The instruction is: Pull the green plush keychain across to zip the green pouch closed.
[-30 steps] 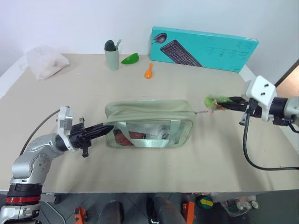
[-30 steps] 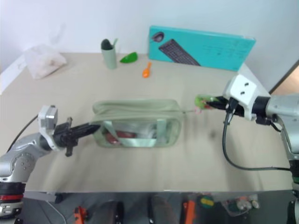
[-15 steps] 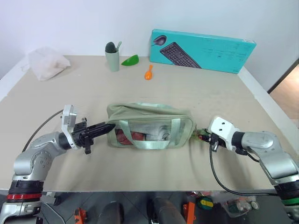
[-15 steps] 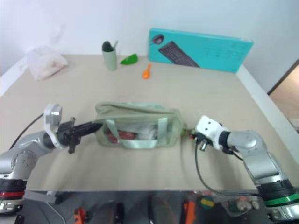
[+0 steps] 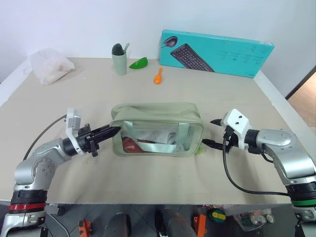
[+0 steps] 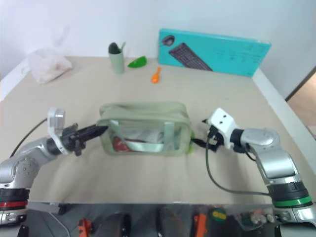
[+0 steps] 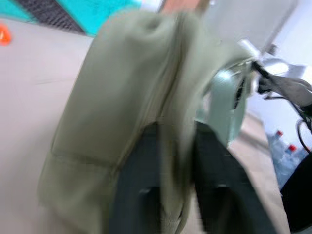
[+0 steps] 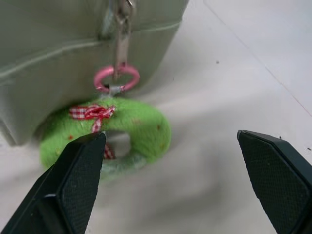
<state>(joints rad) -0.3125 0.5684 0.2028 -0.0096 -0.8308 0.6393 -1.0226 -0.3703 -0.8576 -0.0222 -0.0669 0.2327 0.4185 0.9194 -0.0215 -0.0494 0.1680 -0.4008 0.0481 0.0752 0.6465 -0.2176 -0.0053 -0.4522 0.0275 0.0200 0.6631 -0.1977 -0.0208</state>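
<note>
Right now my right gripper (image 8: 170, 180) stands wide apart and holds nothing; the green plush keychain (image 8: 114, 129) lies on the worktop (image 5: 163, 173) just ahead of it, nearer one finger, hanging by a pink ring off the green pouch (image 5: 157, 129). Further over, my left gripper (image 5: 111, 132) pinches the pouch's opposite end, fabric between its part-spread fingers (image 7: 217, 185).

I see a beige table (image 5: 163, 94) under even light, plain white wall (image 5: 74, 24) behind its far edge; a strip of brown floor (image 5: 302, 94) shows past its right side, clutter beneath the near edge
</note>
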